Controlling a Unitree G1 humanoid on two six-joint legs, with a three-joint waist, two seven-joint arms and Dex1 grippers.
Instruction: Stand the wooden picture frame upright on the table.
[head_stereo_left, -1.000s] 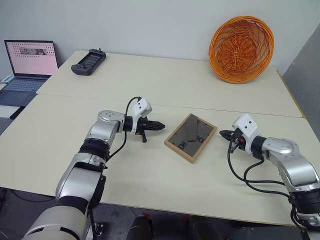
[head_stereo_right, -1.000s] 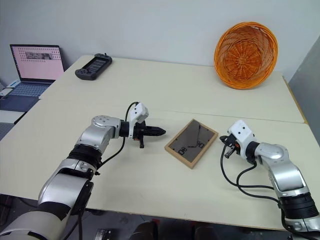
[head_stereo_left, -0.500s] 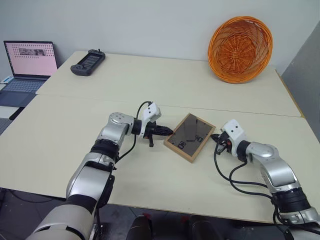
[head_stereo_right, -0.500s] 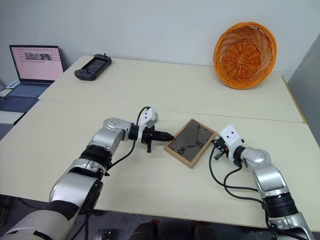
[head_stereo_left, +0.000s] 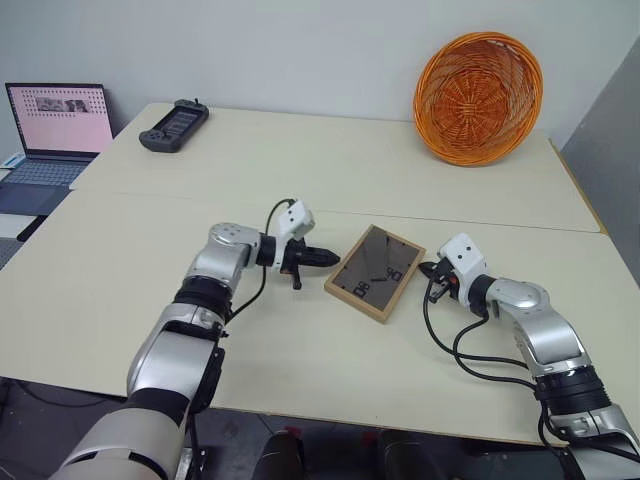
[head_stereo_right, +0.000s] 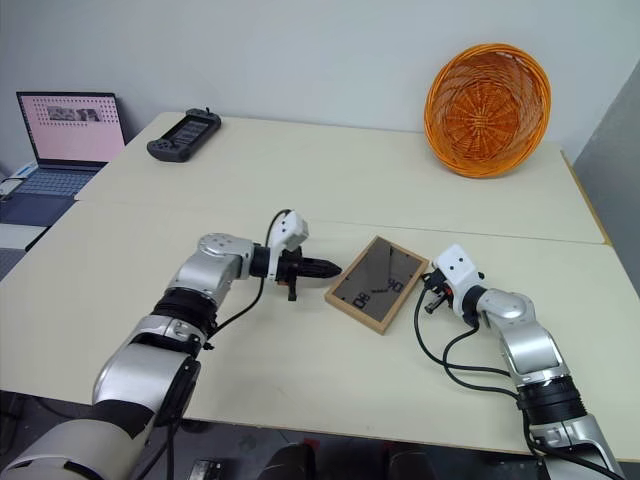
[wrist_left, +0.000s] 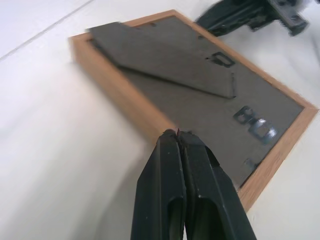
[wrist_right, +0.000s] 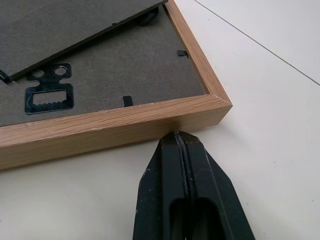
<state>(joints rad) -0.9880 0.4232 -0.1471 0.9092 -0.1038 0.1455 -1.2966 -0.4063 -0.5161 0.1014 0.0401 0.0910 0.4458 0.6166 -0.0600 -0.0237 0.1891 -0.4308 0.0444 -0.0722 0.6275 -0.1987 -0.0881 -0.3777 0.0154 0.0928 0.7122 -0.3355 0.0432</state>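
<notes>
Wooden picture frame (head_stereo_left: 372, 273) lies flat on the table (head_stereo_left: 300, 160), dark back up, between both grippers. Left gripper (head_stereo_left: 334, 259) — fingers pressed together, holding nothing — tips at its left edge; right gripper (head_stereo_left: 424, 268) likewise clenched, just beside the opposite edge.

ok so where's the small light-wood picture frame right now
In the left eye view the small light-wood picture frame lies flat, dark back up, on the pale cream table, between the shut left gripper and the shut right gripper.
</notes>
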